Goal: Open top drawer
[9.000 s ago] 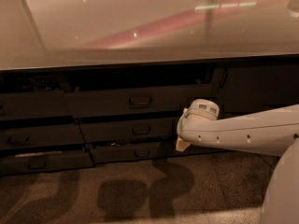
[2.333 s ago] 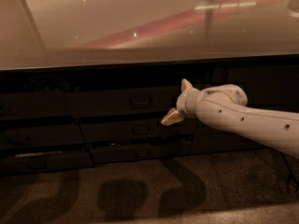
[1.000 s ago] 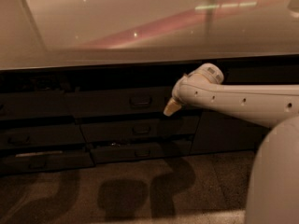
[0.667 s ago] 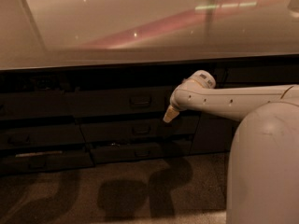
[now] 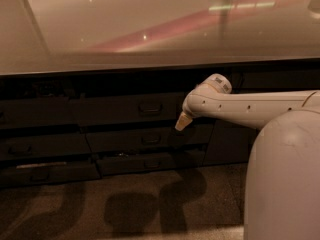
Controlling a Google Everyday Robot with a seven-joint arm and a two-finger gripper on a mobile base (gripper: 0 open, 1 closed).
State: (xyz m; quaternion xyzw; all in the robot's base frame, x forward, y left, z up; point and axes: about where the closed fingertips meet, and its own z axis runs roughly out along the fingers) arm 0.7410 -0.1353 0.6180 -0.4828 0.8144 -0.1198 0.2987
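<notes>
Gripper [image 5: 182,122] at frame centre, over the lower right corner of the top drawer [image 5: 115,111] and right of its pull handle [image 5: 150,107] — it is open. The drawer sits shut, centre-left under the counter [image 5: 150,39]. Likely fault: a low, offset approach — missing the small pull or hooking the middle drawer [image 5: 120,140].

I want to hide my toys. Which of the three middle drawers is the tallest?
The top drawer, just under the counter; its front is taller than the middle drawer and bottom drawer. The gripper is by its lower right corner.
</notes>
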